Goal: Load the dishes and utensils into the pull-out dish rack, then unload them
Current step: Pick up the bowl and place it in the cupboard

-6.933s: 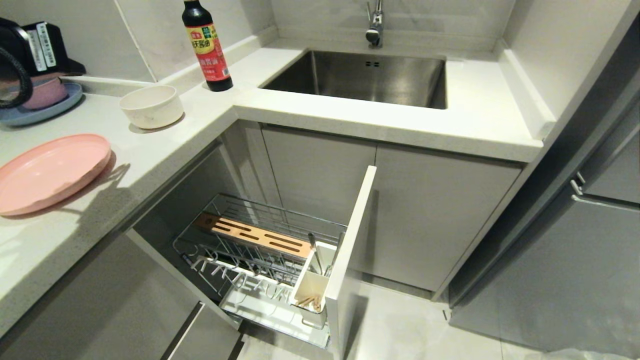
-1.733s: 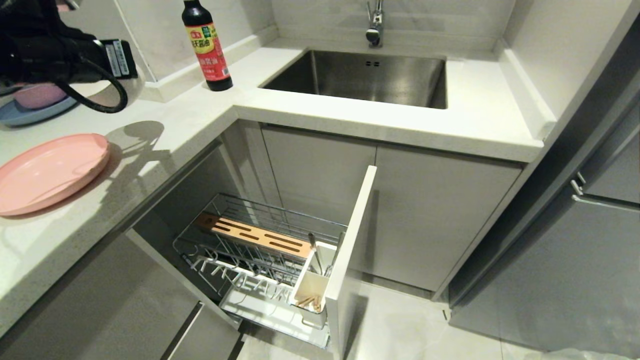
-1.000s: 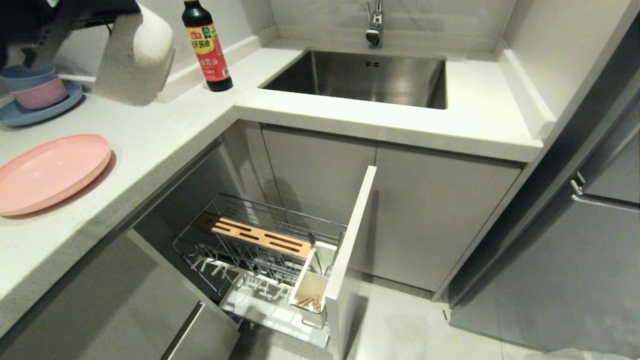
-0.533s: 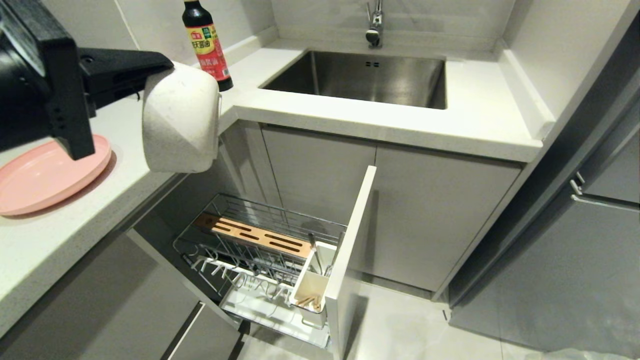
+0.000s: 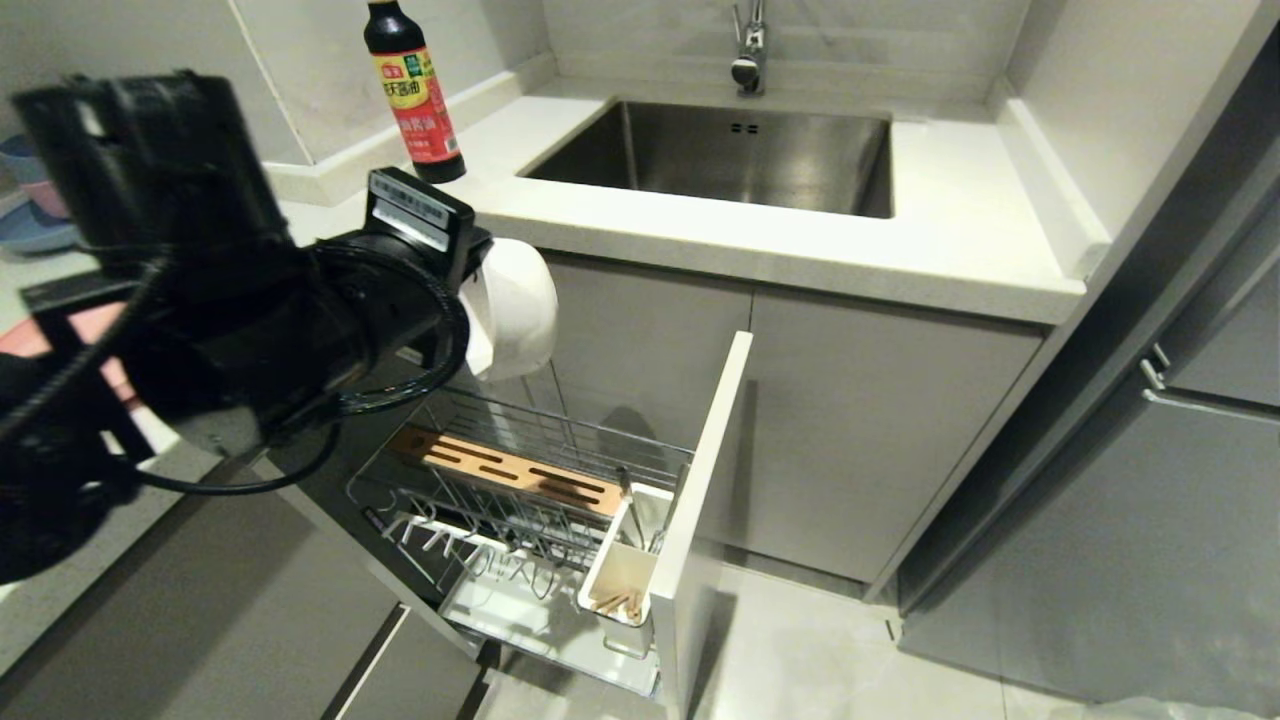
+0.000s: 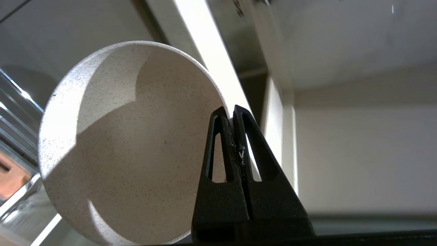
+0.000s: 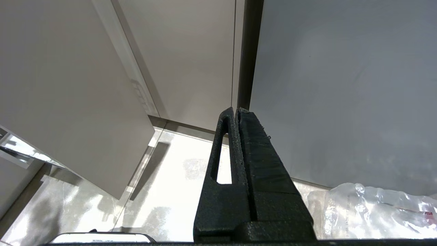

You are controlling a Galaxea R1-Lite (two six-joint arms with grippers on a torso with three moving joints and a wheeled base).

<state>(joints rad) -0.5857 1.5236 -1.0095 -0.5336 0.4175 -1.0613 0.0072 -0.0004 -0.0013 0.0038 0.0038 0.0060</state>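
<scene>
The left gripper [image 6: 232, 114] pinches the bowl [image 5: 515, 305] by its rim, tipped on its side. The dish rack [image 5: 520, 500] sits right below it.

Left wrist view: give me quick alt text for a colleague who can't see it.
The left gripper is shut on the rim of a speckled cream bowl, which is tipped on edge with its hollow facing the camera. Behind it are pale cabinet panels, and a bit of the wire dish rack shows at the picture's edge.
</scene>
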